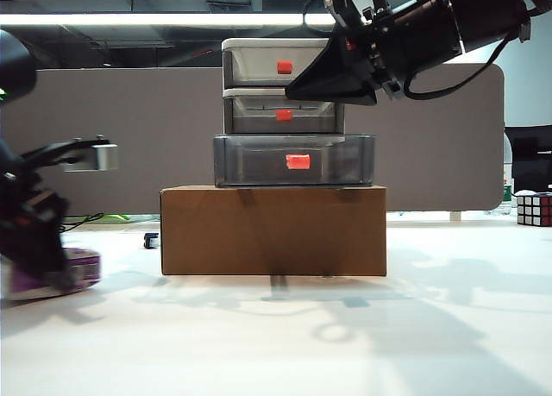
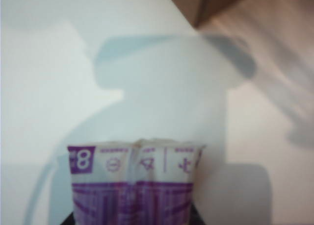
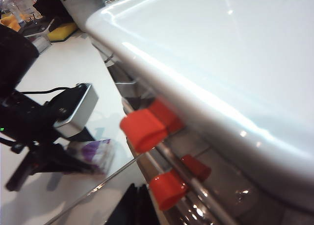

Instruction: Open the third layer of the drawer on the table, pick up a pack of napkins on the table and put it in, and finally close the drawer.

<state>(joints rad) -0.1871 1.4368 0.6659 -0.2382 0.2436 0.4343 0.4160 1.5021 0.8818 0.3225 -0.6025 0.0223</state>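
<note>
Cardboard box [image 1: 272, 230] ctr, Rubik's cube [image 1: 534, 209] far rt

purple-and-white pack of napkins [image 2: 135, 183] is held in the left gripper, just above the white table [image 2: 44, 87].

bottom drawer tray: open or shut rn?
Open. In the exterior view the third layer looks wider and nearer than the two trays above, so it is pulled out; its front juts forward in the right wrist view too.
</note>
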